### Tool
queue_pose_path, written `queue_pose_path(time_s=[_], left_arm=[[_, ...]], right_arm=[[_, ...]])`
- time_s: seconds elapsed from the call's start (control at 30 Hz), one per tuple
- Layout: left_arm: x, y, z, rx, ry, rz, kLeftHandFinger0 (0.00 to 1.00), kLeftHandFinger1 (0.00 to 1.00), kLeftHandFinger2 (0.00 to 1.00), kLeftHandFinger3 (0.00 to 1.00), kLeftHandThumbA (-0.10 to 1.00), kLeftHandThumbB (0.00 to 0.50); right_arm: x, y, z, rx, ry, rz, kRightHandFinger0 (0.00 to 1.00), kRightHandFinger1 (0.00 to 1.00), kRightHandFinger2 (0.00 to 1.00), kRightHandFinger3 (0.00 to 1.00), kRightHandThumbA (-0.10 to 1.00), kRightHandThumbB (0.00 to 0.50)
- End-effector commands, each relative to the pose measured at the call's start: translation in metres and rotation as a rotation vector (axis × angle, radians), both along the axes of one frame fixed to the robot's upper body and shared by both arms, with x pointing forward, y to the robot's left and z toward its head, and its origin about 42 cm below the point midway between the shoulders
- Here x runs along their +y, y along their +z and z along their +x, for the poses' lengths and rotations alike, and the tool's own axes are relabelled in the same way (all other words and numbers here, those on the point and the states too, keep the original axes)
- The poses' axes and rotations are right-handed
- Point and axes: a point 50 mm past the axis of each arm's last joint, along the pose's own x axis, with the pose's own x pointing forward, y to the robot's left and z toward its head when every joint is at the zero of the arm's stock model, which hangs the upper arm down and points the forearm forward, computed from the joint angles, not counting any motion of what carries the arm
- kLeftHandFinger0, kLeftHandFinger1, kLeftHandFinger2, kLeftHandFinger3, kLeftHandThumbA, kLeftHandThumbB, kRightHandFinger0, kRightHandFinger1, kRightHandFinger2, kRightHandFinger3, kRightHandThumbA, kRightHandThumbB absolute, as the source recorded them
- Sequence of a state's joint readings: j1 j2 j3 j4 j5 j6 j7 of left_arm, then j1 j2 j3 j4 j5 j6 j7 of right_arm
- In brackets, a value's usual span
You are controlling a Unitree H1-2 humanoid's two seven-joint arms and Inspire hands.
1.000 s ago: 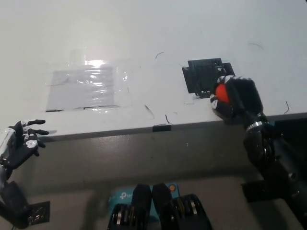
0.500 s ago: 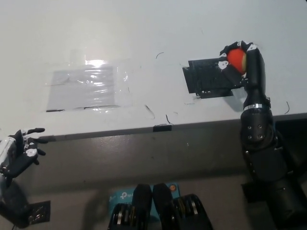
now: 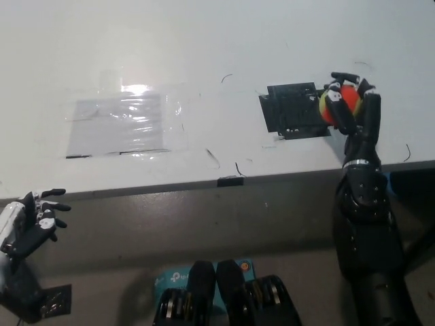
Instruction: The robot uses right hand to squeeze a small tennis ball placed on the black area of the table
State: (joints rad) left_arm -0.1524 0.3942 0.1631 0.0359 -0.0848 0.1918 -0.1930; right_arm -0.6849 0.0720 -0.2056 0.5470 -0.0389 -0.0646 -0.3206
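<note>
My black right hand (image 3: pixel 352 107) is shut on a small orange and yellow-green tennis ball (image 3: pixel 344 100). It holds the ball at the right edge of the black patch (image 3: pixel 291 111) on the white table (image 3: pixel 204 47). Whether the ball touches the table I cannot tell. My white left hand (image 3: pixel 28 223) rests open below the table's front edge at the lower left, holding nothing.
A clear plastic sheet (image 3: pixel 122 124) is taped flat on the table at the left. The table's front edge (image 3: pixel 224 182) runs across the picture. A teal box (image 3: pixel 177 278) lies on the floor below.
The right hand rose from the table's front edge with the ball to the black patch's far right corner, then came down a little. The left hand drifted slightly lower.
</note>
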Motion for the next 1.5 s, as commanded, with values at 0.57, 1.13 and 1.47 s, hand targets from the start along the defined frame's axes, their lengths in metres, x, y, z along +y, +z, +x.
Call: queue_pose_path(time_s=[0.57, 1.13, 1.47], left_arm=[[0.010, 0.007, -0.013, -0.046, 0.008, 0.024, 0.33, 0.43, 0.55, 0.66, 0.06, 0.152], [0.010, 0.003, -0.017, -0.037, 0.007, 0.030, 0.36, 0.45, 0.56, 0.68, 0.05, 0.142], [0.010, 0.002, -0.018, -0.031, 0.006, 0.026, 0.35, 0.45, 0.55, 0.66, 0.00, 0.142]], right_arm=[[0.014, 0.088, -0.056, -0.174, 0.395, 1.157, 0.00, 0.00, 0.33, 0.57, -0.10, 0.000], [0.008, 0.079, -0.068, -0.136, 0.386, 1.153, 0.00, 0.00, 0.33, 0.62, 0.07, 0.000], [0.008, 0.083, -0.051, -0.060, 0.402, 0.956, 0.00, 0.00, 0.32, 0.62, -0.10, 0.015]])
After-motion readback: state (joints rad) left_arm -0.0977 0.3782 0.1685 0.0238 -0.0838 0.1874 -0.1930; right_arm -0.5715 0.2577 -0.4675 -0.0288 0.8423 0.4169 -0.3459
